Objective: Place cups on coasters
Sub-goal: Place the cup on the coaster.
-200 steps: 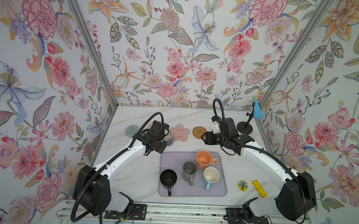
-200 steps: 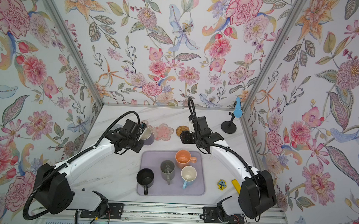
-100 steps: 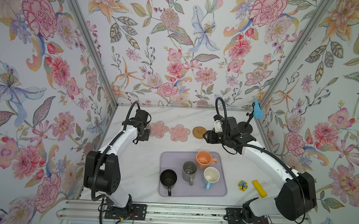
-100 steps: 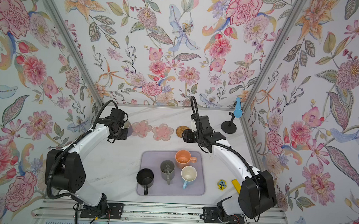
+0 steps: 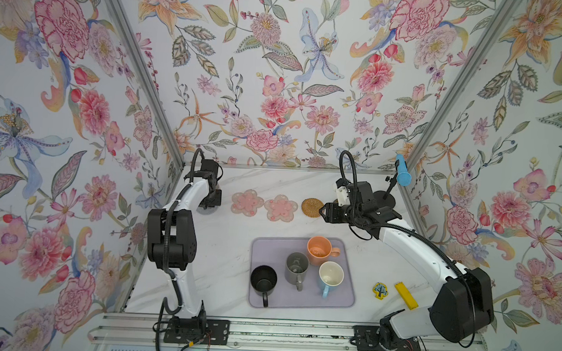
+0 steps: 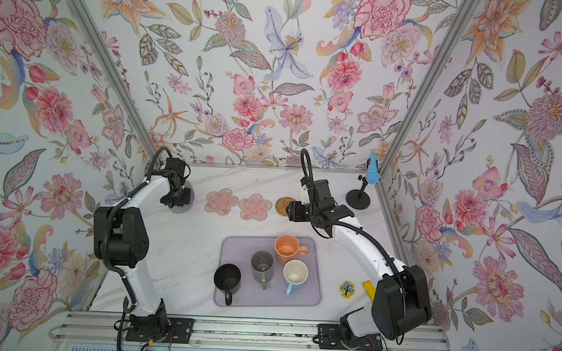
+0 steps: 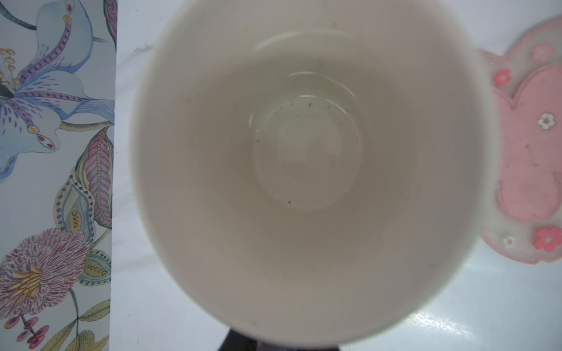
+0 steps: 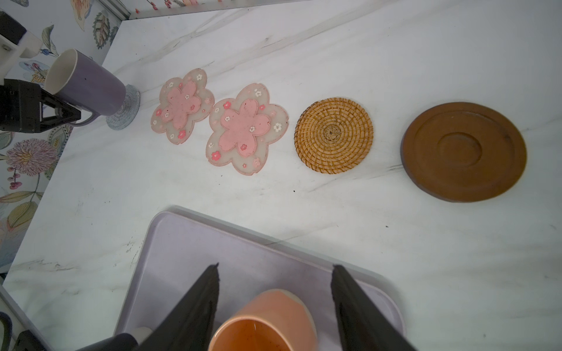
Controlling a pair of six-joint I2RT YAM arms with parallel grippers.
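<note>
My left gripper [image 5: 211, 201] is shut on the handle of the lavender cup [image 8: 88, 85] at the table's far left. The cup's base is at the grey-blue knitted coaster [image 8: 126, 109], and its cream inside [image 7: 304, 158] fills the left wrist view. Two pink flower coasters [image 5: 247, 202] [image 5: 281, 207] and the rattan coaster [image 5: 311, 206] lie in a row. The dark brown coaster [image 8: 463, 152] is hidden under my right arm in both top views. My right gripper [image 8: 275, 266] hangs open above the peach cup [image 5: 318, 249]. Grey [image 5: 297, 266], light blue [image 5: 330, 274] and black [image 5: 263, 280] cups stand with the peach one on the lavender mat [image 5: 342, 303].
A black stand [image 5: 384, 200] with a blue top [image 5: 403, 175] is at the back right corner. A yellow block [image 5: 405, 295] and a small tree-printed piece [image 5: 380, 289] lie right of the mat. Flowered walls close in on three sides.
My left arm has carried the lavender cup from beside the flower coasters to the far left, down to the knitted coaster. The right arm has barely shifted.
</note>
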